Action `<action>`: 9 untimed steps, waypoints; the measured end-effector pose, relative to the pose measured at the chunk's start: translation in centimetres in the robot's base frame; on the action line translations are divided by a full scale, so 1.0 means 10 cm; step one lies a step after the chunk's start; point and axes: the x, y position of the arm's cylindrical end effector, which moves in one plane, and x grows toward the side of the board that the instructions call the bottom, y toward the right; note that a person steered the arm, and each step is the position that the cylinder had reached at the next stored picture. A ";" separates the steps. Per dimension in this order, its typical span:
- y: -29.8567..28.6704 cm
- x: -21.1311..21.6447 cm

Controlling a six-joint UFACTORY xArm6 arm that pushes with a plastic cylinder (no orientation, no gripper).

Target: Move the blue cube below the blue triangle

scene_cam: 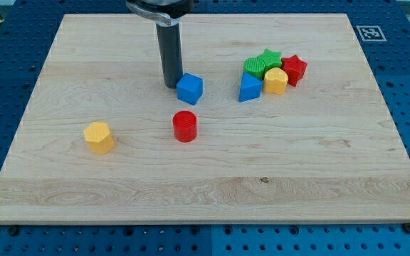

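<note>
The blue cube (pixel 189 89) sits on the wooden board a little above the board's middle. The blue triangle (pixel 248 89) lies to its right, at about the same height, at the left edge of a cluster of blocks. My tip (pixel 170 86) rests on the board just left of the blue cube, touching or almost touching its left side. The dark rod rises from there to the view's top.
A red cylinder (pixel 185 126) stands just below the blue cube. A yellow hexagonal block (pixel 99 136) is at lower left. Beside the triangle are a yellow block (pixel 275 80), a green cylinder (pixel 255 67), a green star (pixel 270 58) and a red star (pixel 294 68).
</note>
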 end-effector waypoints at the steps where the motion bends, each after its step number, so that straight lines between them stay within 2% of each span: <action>1: 0.12 0.14; 5: 0.12 0.15; 9: 0.62 0.32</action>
